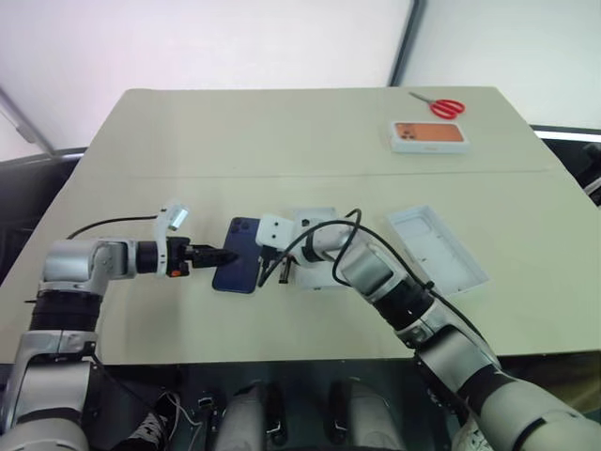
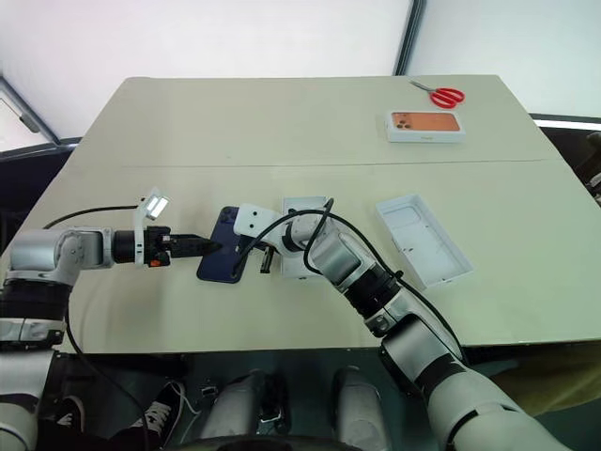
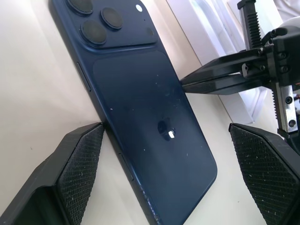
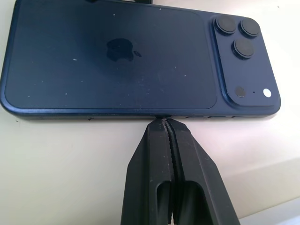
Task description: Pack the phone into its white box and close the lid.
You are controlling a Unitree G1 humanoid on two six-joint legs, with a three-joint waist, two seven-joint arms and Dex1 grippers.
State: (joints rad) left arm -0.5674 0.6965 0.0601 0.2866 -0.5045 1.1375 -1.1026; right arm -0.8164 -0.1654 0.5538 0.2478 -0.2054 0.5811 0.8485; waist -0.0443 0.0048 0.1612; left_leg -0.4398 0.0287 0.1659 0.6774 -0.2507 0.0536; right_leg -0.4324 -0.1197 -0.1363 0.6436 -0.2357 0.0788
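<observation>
Navy smartphone [image 1: 238, 255], centre frame, flat on counter [image 1: 282, 141]: stiff, slippery, thin-edged. Left gripper [image 3: 168, 173] fingers released, straddling it; right gripper [image 4: 165, 123] fingers clenched empty against its long edge.

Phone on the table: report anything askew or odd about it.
The phone lies camera side up on the table, slanted against the white box beside it. The shut right hand touches its long edge. No visible damage.

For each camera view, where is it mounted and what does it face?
Head stereo pair: looks down over both arms at the beige table.
Left wrist: between open left gripper fingers at the dark navy-blue smartphone; right gripper opposite.
Right wrist: along shut right gripper at the smartphone's edge.
All views share the smartphone.
</observation>
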